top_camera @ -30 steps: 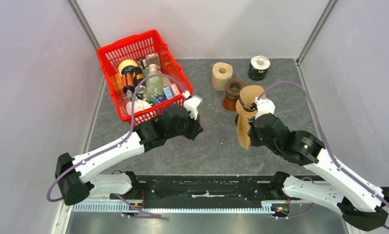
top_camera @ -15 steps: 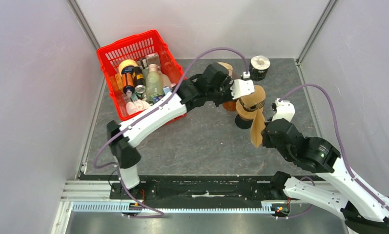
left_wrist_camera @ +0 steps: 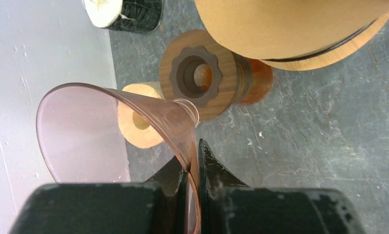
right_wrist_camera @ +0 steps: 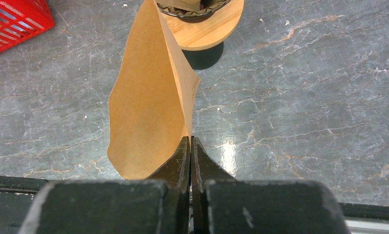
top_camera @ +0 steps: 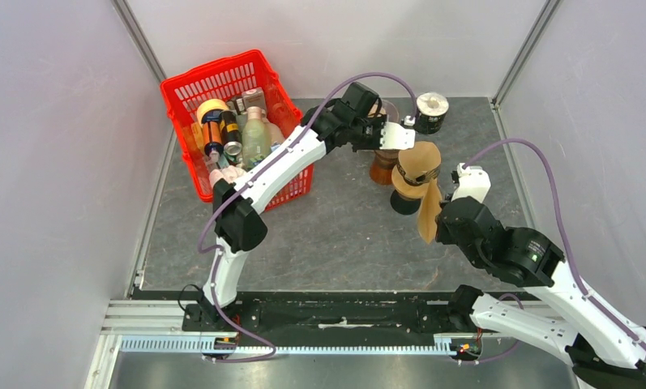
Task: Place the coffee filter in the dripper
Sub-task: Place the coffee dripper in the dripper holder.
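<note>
At the upper left of the overhead view stands a red basket (top_camera: 214,66). To its right, at upper centre, the left tool (left_wrist_camera: 191,156) pinches the thin rim of a clear pink cone, which I take to be the dripper (left_wrist_camera: 85,126). It hangs in the air, tipped sideways above a wood-collared stand (left_wrist_camera: 221,78). Just to the right of that is a stack of filters (top_camera: 421,158), and further right the right tool (right_wrist_camera: 191,146) is pressed together on one edge of a brown filter (right_wrist_camera: 148,107). The filter hangs partly open above the counter (top_camera: 344,235), well apart from the dripper. The rim grip looks slight, so the cone could slip or swing. Its mouth faces away from the filter, which is limp and partly open and may crumple against the rim rather than seat. The stack stands between the two and could be knocked. A second ago the left arm was folded beside the basket; it has since reached across. The right arm has drawn the filter slightly rightward, still close to the stack.
</note>
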Tool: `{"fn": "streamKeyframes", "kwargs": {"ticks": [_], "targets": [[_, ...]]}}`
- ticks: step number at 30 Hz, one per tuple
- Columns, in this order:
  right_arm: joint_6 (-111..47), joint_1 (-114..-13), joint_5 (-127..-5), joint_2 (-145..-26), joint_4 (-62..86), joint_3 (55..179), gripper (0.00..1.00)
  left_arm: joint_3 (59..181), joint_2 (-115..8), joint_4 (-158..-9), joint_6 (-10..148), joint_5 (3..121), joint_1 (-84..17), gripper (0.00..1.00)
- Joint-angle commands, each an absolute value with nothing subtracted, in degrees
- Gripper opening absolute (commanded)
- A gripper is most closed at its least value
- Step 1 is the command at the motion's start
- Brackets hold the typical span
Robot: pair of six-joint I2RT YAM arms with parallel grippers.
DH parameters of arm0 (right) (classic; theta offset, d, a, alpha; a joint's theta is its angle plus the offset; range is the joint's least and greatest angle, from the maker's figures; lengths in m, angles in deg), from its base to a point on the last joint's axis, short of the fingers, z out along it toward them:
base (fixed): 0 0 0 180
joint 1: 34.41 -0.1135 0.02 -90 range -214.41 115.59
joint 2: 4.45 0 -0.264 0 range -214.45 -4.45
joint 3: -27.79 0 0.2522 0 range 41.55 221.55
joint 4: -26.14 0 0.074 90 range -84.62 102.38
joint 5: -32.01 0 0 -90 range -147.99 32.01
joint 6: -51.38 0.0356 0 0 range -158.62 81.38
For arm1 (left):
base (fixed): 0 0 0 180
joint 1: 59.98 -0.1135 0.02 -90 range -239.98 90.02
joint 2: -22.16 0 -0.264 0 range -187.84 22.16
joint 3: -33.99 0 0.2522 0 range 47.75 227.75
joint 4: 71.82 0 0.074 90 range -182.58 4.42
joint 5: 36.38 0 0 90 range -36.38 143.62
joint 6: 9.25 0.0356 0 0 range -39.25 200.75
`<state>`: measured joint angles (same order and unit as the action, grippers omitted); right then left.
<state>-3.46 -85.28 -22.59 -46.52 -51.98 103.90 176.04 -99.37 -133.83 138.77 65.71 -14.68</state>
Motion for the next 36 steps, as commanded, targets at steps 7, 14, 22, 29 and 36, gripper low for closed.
{"fn": "streamKeyframes", "kwargs": {"ticks": [7,14,22,29,36], "targets": [[-4.69,-85.21,-21.52,-46.13,-52.0,104.24,0.0,181.73,-104.22,-122.75,143.5,73.99,-14.46,0.02],[-4.28,-85.21,-23.69,-45.83,-52.08,103.96,0.0,181.83,-106.44,-125.21,146.6,73.44,-14.45,0.02],[-4.89,-85.27,-24.04,-48.83,-52.48,104.43,0.0,179.42,-106.84,-130.46,150.91,70.07,-14.01,0.02],[-4.71,-85.17,-24.6,-49.91,-52.66,104.75,0.0,178.2,-106.27,-134.94,152.68,69.73,-13.94,0.02],[-4.89,-85.26,-24.47,-48.59,-52.63,104.89,0.0,176.51,-104.26,-142.87,155.35,70.41,-14.01,0.02]]}}
